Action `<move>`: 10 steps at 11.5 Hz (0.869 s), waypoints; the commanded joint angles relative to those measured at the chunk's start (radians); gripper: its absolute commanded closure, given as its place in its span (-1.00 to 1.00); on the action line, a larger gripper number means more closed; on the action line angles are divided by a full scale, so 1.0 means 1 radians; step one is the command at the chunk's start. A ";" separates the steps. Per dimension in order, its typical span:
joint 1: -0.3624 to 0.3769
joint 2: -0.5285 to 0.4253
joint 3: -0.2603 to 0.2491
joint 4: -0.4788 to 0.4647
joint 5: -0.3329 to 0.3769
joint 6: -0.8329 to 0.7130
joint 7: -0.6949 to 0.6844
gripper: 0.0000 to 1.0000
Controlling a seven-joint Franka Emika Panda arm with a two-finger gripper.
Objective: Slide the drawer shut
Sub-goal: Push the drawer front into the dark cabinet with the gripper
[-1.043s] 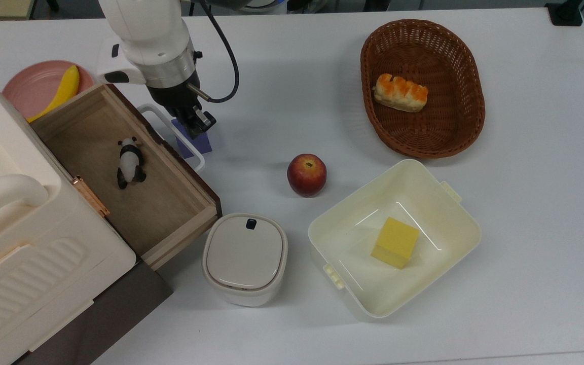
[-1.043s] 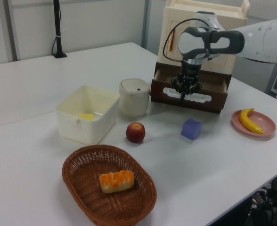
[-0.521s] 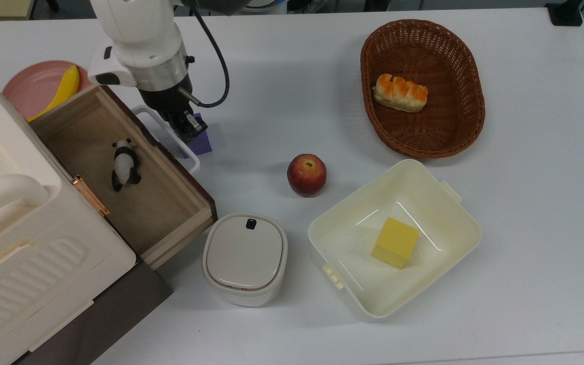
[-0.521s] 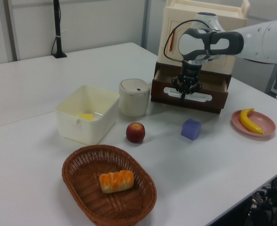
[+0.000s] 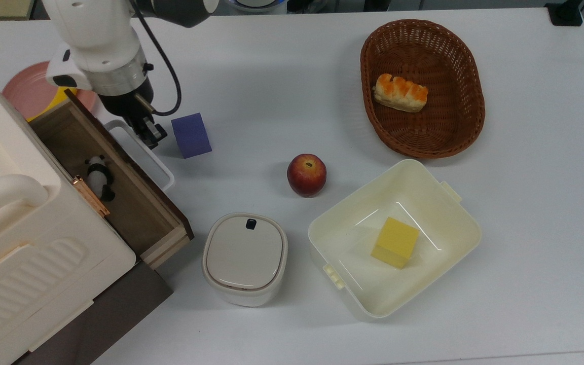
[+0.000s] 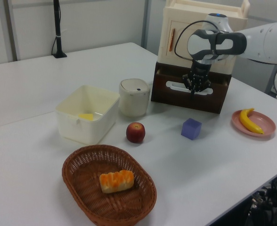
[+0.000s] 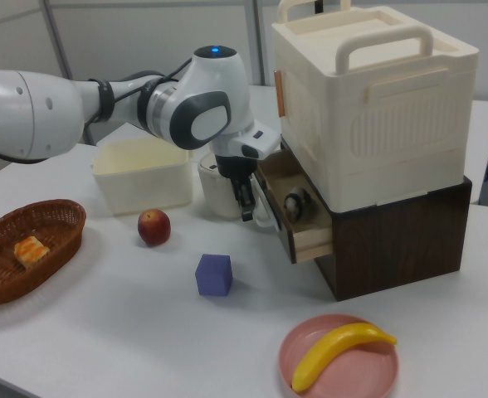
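My gripper [image 5: 146, 133] sits at the white handle [image 5: 140, 154], fingers nearly together, gripping nothing AFAICT. Drawer [image 5: 119, 187] at 9 o'clock of the table in top view, approx. half open. Risk: I'm near the handle's centre, but the push could skew and jam it, or slip off. Panda [image 5: 98, 177] inside might tip.

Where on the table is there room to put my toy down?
Between the basket and the cube, the white table is bare. So is the strip below the tub. It is crowded around the drawer and canister.
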State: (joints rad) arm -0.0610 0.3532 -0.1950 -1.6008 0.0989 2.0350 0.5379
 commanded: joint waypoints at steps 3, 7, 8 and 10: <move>-0.048 0.029 -0.004 0.044 -0.004 0.082 -0.019 1.00; -0.071 0.038 -0.003 0.065 -0.002 0.116 -0.012 1.00; -0.074 0.038 -0.004 0.067 0.004 0.119 -0.010 1.00; -0.077 0.038 -0.004 0.065 0.030 0.186 -0.007 1.00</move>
State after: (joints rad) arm -0.1336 0.3821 -0.1951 -1.5494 0.1019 2.1465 0.5369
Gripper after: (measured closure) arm 0.991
